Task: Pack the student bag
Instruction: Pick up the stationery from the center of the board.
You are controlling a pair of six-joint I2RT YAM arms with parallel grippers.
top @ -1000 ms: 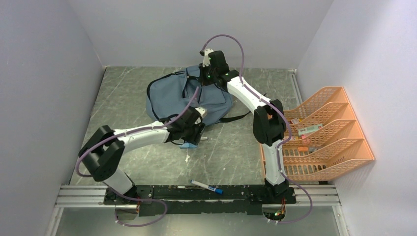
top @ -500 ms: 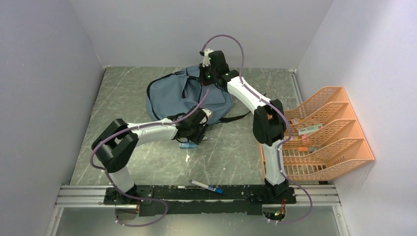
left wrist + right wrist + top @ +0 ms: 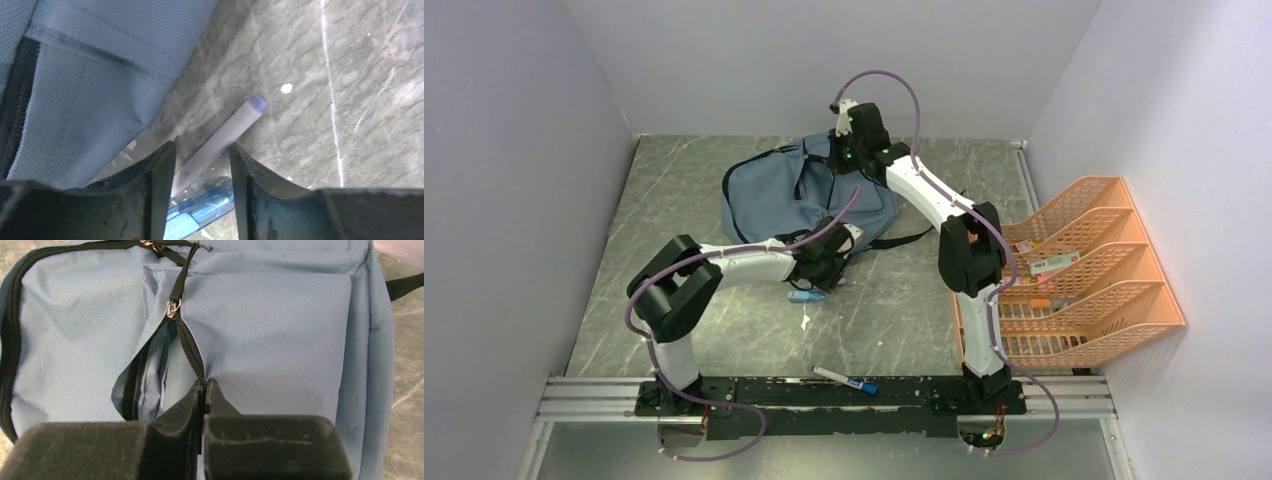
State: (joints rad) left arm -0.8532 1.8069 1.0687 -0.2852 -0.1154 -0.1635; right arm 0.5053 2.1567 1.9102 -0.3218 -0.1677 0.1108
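Observation:
The grey-blue student bag [image 3: 794,195] lies at the back middle of the table. Its front pocket zipper [image 3: 172,307] is open. My right gripper [image 3: 205,386] is shut on the zipper edge of the pocket opening and stands over the bag's far side [image 3: 852,150]. My left gripper [image 3: 200,160] is at the bag's near edge [image 3: 826,265]. Its jaws are closing on a grey pen [image 3: 232,127] that runs slantwise between them, tip pointing out over the table. A clear blue pen [image 3: 200,212] lies on the table under the jaws and also shows in the top view [image 3: 805,296].
A white marker with a blue cap [image 3: 845,380] lies near the front rail. An orange mesh tray rack [image 3: 1104,300] holding a few small items stands at the right wall. A small white scrap [image 3: 805,322] lies on the table. A black strap [image 3: 904,240] trails from the bag.
My left arm has swung its elbow right, and its gripper has moved down and slightly right, uncovering more of the blue pen. The right arm and bag have not moved.

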